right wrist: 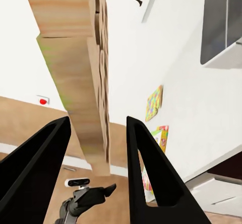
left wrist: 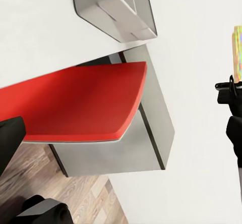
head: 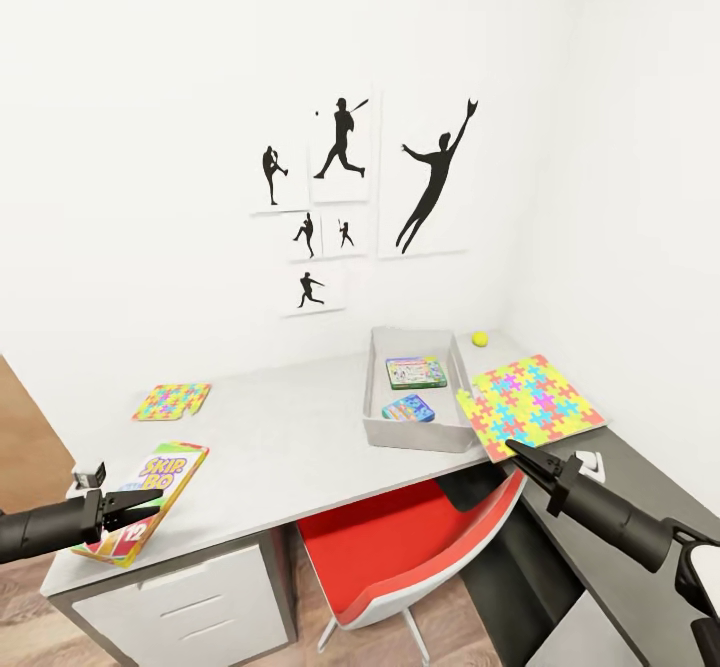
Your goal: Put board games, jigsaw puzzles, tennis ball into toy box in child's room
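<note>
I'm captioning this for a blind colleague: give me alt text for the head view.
A grey desk against a white wall holds a toy box with two board games inside, two jigsaw puzzles, a Skip-Bo box and a tennis ball. Both grippers reach in low, the left gripper over the Skip-Bo box.

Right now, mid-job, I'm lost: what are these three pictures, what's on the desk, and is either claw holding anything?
The big picture comes from the robot's head, looking down over its two arms. The other two come from cameras near each gripper.

On the grey desk stands the toy box, with a green game and a blue game inside. By its back right corner lies the ball. One jigsaw lies by the box's right side, another jigsaw far left, and the Skip-Bo game near the front left edge.

The left gripper hovers at the Skip-Bo game, open. The right gripper is open and empty. A red chair is tucked under the desk.
</note>
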Robot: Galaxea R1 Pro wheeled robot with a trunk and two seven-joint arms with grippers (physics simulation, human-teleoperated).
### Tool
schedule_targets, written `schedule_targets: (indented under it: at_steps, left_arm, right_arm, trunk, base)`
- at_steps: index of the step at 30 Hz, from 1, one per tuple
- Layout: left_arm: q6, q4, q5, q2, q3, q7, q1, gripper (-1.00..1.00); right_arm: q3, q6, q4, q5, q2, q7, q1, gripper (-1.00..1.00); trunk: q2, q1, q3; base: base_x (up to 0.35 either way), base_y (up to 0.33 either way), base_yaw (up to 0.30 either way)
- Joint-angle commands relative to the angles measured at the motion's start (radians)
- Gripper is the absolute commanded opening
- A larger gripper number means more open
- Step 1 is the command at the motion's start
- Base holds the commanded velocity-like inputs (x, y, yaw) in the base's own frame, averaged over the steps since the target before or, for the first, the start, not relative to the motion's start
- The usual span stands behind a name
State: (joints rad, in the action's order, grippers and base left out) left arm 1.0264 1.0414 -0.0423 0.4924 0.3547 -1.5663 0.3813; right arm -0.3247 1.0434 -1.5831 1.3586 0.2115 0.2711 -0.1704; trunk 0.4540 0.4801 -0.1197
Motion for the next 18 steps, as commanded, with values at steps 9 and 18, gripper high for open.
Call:
schedule_targets:
  at_steps: [9,18]
  left_arm:
    - [0.011,-0.001,-0.002,-0.001,0.005,-0.004,-0.001,1.0]
    - [0.011,0.002,-0.002,0.0,0.006,-0.004,-0.008,1.0]
  right_arm:
    - [0.001,0.004,0.0,-0.01,0.0,0.01,-0.001,-1.0]
    - [0.005,0.004,0.0,-0.01,-0.001,0.008,0.0,-1.0]
  trunk:
    - [0.002,0.001,-0.002]
    - [0.002,0.001,-0.002]
  base:
    - [0.056,0.023,-0.015]
    - [0.015,0.005,-0.003]
